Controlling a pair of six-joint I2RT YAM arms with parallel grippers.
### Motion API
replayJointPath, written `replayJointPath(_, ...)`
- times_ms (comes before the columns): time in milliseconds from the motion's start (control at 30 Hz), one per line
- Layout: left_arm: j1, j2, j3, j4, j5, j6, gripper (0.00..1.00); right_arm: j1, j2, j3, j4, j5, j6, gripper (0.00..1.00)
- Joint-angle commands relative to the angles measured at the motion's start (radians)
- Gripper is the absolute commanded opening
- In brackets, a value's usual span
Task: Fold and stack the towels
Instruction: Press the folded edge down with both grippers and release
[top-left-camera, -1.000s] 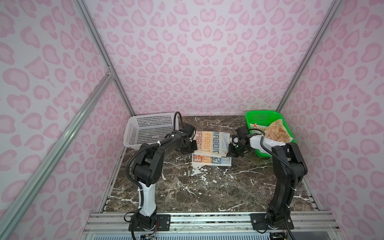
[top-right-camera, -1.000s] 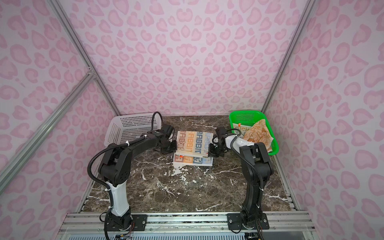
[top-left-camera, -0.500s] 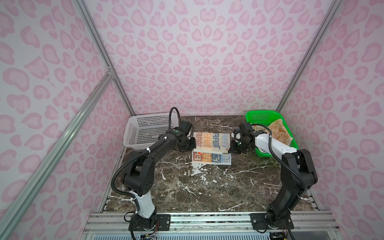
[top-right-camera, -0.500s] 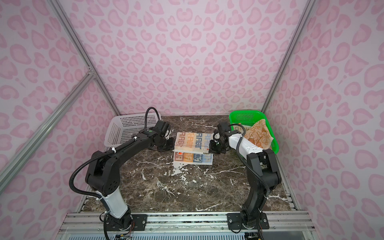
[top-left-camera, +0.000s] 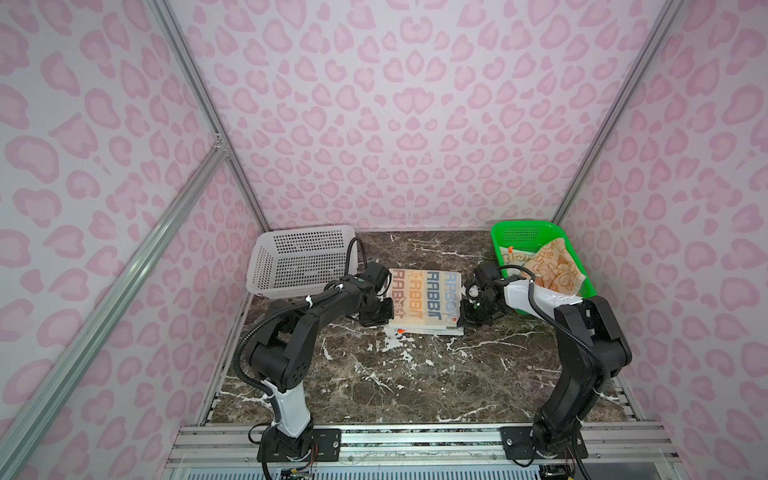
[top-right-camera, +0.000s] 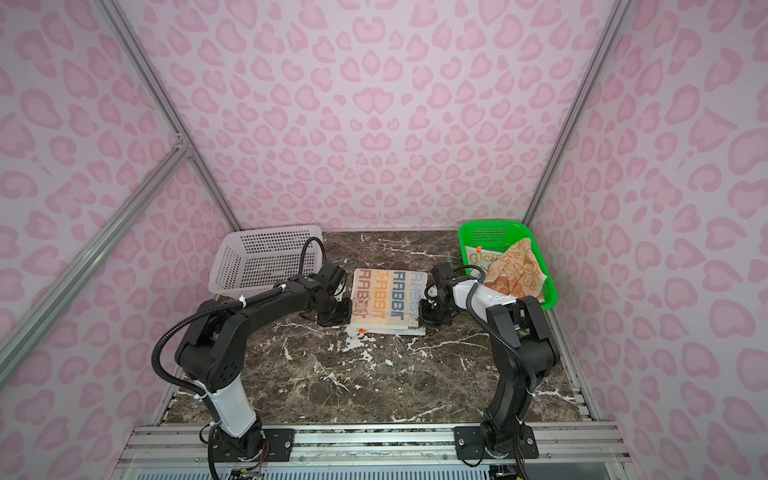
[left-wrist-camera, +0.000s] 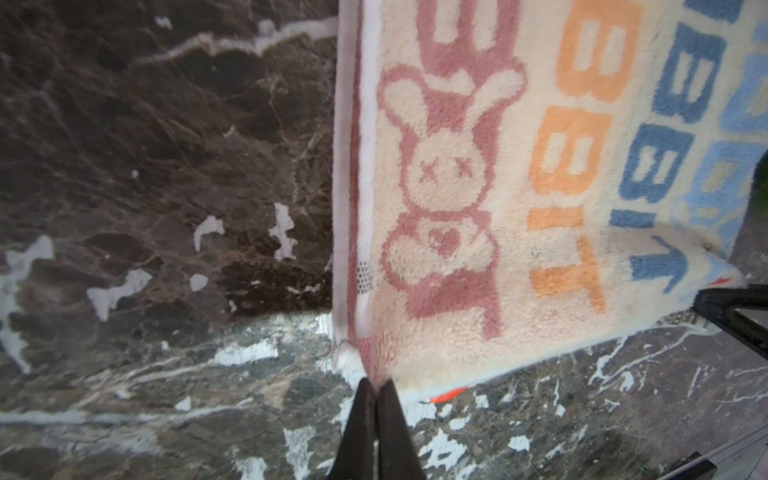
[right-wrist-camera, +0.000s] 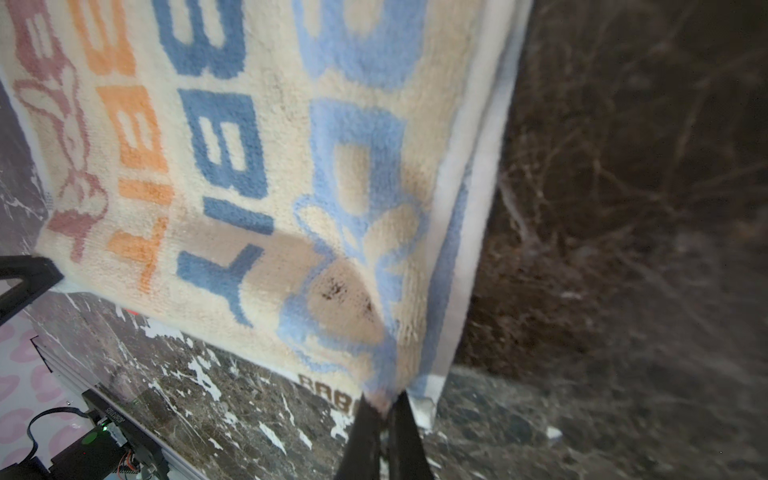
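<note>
Marble table (top-left-camera: 395, 382) nearest. Midway across it, pinched shut on the two near corners of the cream towel (top-left-camera: 424, 301): left gripper (left-wrist-camera: 376, 383) and right gripper (right-wrist-camera: 384, 402). Folded over once, by the look of it, lower layer peeking out along the near edge; neither finished nor stacked. Lettered far to near, T ends nearest; close to square, long axis hard to call. Farther back, yet to fold: orange towel (top-left-camera: 557, 278) over a paler one (top-left-camera: 517, 258), crumpled in the green basket (top-left-camera: 523, 232).

Towel (top-left-camera: 424, 299) — between left basket (top-left-camera: 291, 266), right basket (top-left-camera: 519, 241).
</note>
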Motion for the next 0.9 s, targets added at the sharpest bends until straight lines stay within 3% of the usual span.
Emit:
replayJointPath(0, 0.000, 0.020, -0.004, 0.007, -0.023, 0.004, 0.03, 0.000, 0.015, 0.002, -0.007, 0.049, -0.005, 0.00)
replayJointPath(467, -0.001, 0.001, 0.040, -0.039, -0.006, 0.029, 0.03, 0.001, -0.025, 0.023, -0.047, 0.056, -0.015, 0.00)
replayJointPath(867, -0.018, 0.043, -0.015, -0.013, 0.016, 0.034, 0.03, 0.019, 0.005, -0.045, -0.002, 0.085, -0.011, 0.00)
